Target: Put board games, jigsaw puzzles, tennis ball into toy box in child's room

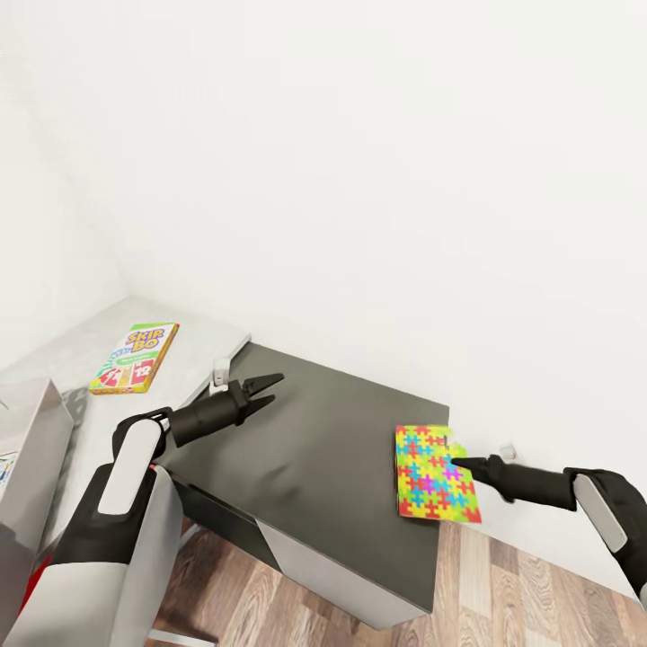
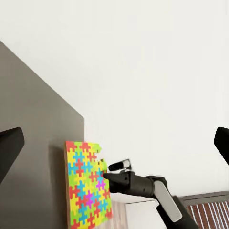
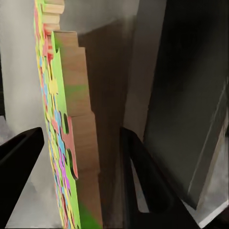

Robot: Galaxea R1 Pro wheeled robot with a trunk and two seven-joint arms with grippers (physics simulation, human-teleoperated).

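Observation:
One jigsaw puzzle (image 1: 434, 474) lies flat at the right edge of the table's dark top (image 1: 314, 449), partly hanging over it. My right gripper (image 1: 458, 463) is open, its fingers straddling the puzzle's overhanging edge (image 3: 71, 143) with a gap still showing on the underside. My left gripper (image 1: 272, 389) hovers open and empty over the dark top's left part, facing the jigsaw puzzle (image 2: 86, 183). A SKIP BO board game (image 1: 135, 358) rests on the pale grey top. The translucent toy box (image 1: 31, 440) stands at the far left.
White walls close in behind and to the left of the table. A small white fitting (image 1: 221, 370) sits where the two tops meet. Wood-plank floor (image 1: 503, 593) lies below the table's white side panel (image 1: 332, 575).

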